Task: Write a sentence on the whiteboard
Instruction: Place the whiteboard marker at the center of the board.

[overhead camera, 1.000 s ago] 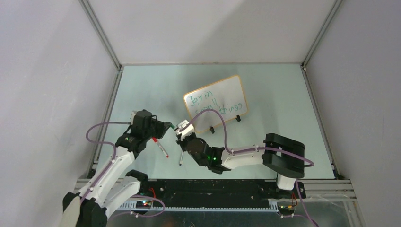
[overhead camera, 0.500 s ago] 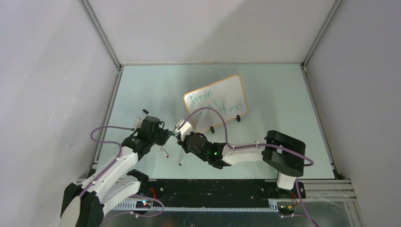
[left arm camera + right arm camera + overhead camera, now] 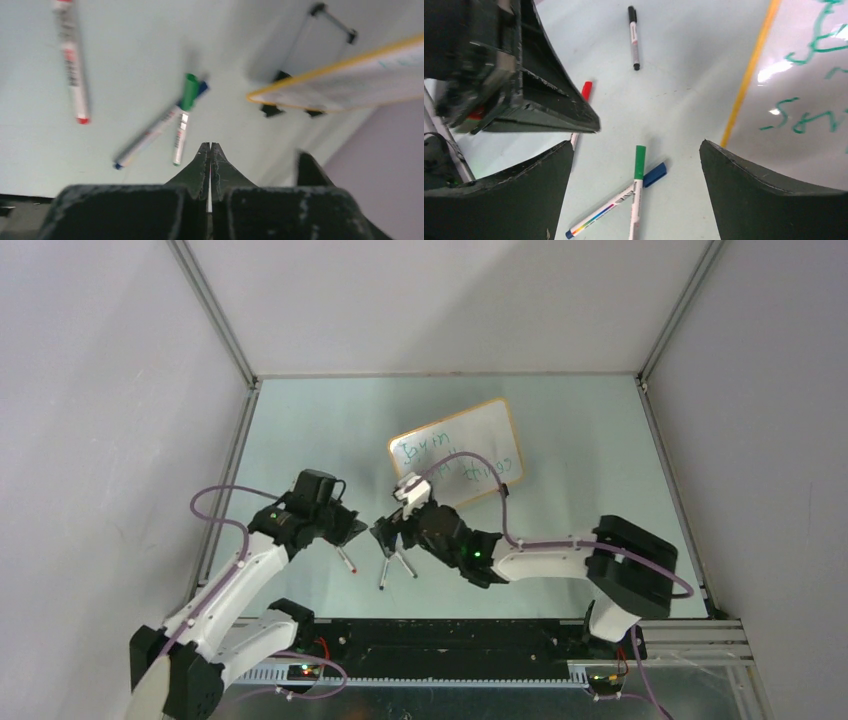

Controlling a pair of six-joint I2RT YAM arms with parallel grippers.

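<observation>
- Two arms reach over the desk.
- On the left, the left pincer has its fingers pressed together, with nothing in them.
- Near it, a red pen lies flat on the desk.
- Next, a green pen and a blue pen lie crossed and touching.
- The right pincer hangs over those two pens, its fingers wide apart and holding nothing.
- Farther back and to the right stands the whiteboard, with the sentence on it in green.

Left arm reaches inward, jaws pressed together; right arm, jaws wide.
</observation>
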